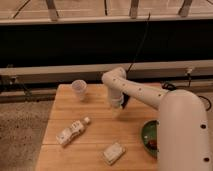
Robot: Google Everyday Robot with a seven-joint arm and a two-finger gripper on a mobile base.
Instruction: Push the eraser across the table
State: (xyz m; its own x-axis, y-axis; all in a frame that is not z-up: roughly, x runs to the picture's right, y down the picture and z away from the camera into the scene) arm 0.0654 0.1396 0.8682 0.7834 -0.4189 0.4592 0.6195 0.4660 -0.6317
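My gripper (118, 104) points down at the table (95, 117), a light-brown plank top, near the middle of its far half. A small dark shape (126, 101) shows just right of the gripper, tight against it; it looks like the black eraser, mostly hidden behind the wrist. I cannot tell whether the gripper touches it. The white arm (150, 97) reaches in from the lower right.
A white paper cup (79, 89) stands at the far left of the table. A small white bottle (72, 131) lies on its side at front left. A whitish block (114, 153) lies at the front middle. A green bowl (150, 136) sits by the right edge.
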